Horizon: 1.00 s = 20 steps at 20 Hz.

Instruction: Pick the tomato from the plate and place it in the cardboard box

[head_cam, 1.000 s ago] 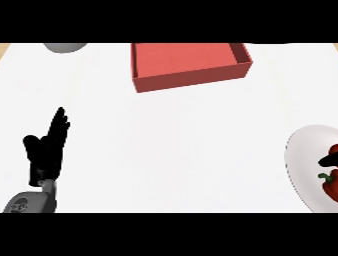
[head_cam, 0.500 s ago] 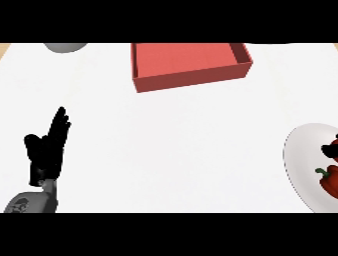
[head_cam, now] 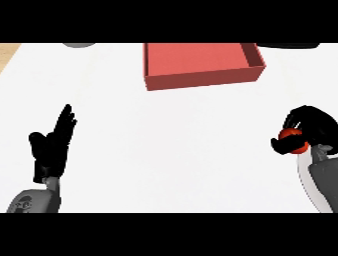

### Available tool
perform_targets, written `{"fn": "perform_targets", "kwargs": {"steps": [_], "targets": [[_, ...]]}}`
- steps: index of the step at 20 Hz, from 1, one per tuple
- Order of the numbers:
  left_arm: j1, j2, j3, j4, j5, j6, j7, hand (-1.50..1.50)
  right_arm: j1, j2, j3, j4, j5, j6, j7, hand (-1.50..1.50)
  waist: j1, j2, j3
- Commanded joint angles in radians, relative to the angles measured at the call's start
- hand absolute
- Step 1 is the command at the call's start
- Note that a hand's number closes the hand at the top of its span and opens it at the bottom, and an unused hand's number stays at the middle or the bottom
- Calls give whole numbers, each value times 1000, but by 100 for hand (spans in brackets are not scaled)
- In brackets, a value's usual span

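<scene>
- White desk fills the view, with wood showing at its far corners.
- Nearest, low on the right, a sliver of plate shows beside the right forearm.
- Left hand rests at the left, fingers straight and pointing up, holding nothing.
- Right hand is curled round the tomato, just beyond the plate's visible rim.
- Box, red and open-topped, stands at the far middle, well apart from the tomato.
- Step in hand looks like the carry. Next, the right hand must travel forward and left over the box's near wall, then uncurl inside.
</scene>
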<state>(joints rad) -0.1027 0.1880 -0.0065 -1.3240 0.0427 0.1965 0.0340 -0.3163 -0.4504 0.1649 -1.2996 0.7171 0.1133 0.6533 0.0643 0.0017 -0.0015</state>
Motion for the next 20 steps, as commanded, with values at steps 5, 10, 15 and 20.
{"fn": "perform_targets", "kwargs": {"steps": [5, 10, 15, 20], "targets": [[-44, -27, -31, 28, -15, -1, 15, 0, -197, 197, 485, -202, 69, 208, -315, 150, 34, -1, -2], [-20, -35, 8, 23, -27, 63, -3, 0, -252, 292, 560, -340, 105, 234, -283, 150, -53, -6, 1], [-11, -1, 45, 35, 10, 14, -3, 0, -264, 248, 401, -648, -21, 387, -220, 150, -76, -8, 1], [56, -19, 26, 7, -15, 24, -43, 0, -420, 348, 228, -704, -98, 538, -42, 150, -64, -6, 1]]}}
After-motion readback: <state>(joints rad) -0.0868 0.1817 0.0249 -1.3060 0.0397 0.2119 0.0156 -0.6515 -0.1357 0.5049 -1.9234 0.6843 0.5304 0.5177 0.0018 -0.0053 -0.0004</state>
